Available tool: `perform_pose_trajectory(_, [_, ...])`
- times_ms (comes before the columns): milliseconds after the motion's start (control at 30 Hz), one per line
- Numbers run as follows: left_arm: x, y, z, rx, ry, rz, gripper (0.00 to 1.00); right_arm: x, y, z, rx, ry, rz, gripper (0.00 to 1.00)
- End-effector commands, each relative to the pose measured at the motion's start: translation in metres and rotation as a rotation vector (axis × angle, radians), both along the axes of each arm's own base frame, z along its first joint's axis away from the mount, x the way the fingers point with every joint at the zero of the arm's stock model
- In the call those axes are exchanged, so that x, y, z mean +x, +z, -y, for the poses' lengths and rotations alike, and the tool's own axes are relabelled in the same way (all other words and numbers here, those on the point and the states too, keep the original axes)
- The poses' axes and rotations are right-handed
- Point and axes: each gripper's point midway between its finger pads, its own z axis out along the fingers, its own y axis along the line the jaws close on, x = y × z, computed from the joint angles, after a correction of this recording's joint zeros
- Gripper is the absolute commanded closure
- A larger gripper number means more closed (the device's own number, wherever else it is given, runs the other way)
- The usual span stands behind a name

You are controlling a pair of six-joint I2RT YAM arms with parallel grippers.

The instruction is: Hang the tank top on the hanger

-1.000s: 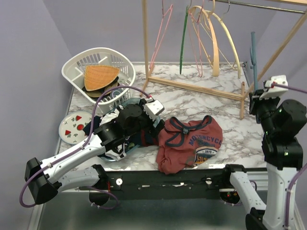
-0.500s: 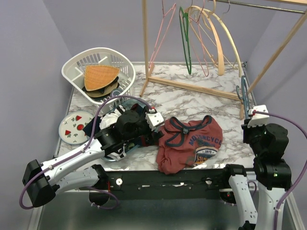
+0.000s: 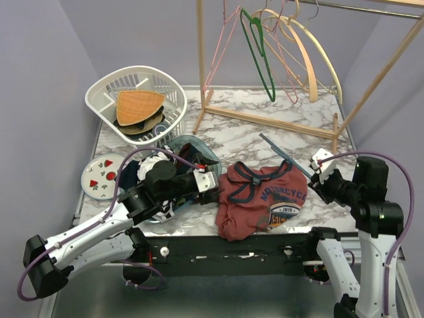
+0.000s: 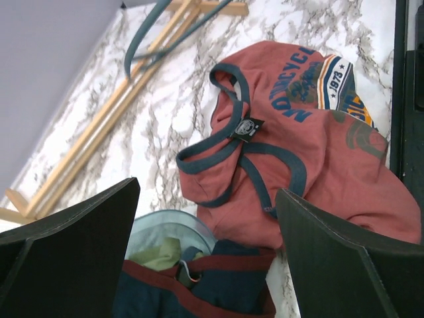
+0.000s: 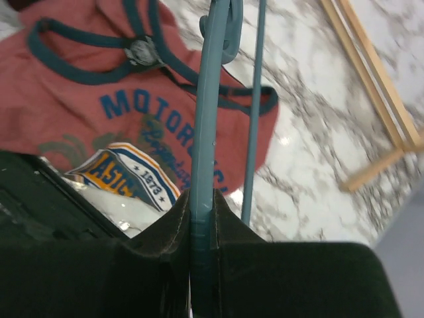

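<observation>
Marble worktop, wooden rack at back. Tank top lies crumpled near front edge, centre, chest print up, neck trim toward left arm. Hanger is clamped in right end effector, held near shirt's right side. Left end effector is spread wide, empty, just beside shirt's left edge.

Step judged: neckline to be pinched by left, then lifted open. Only one layer at trim should be taken. Hanger arm is then fed through neck, kept level, grip kept firm.

A white basket stands left of the wooden rack, a red-patterned plate nearby.
</observation>
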Motion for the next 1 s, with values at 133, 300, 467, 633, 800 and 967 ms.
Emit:
perform_pose_trajectory(133, [-0.010,0.041,-0.001,0.035,-0.126,0.241,0.01,-0.019,0.024,-0.069,0.128,0.627,-0.020,0.99])
perform_pose_trajectory(300, [-0.011,0.036,0.006,0.083,-0.172,0.216,0.02,-0.023,0.021,-0.082,0.185,0.746,0.002,0.99])
perform_pose_trajectory(467, [-0.004,0.031,0.012,0.106,-0.170,0.204,0.03,-0.028,0.014,-0.090,0.187,0.826,0.042,0.99])
perform_pose_trajectory(633, [0.013,0.040,0.018,0.129,-0.120,0.229,0.05,-0.030,0.005,-0.095,0.217,0.865,-0.023,0.98])
perform_pose_trajectory(800, [0.024,0.036,0.022,0.163,-0.100,0.238,0.11,-0.033,0.004,-0.108,0.240,0.929,-0.065,0.96])
perform_pose_trajectory(967, [0.019,0.015,0.025,0.212,-0.144,0.185,0.38,-0.027,0.005,-0.116,0.256,0.929,-0.083,0.97])
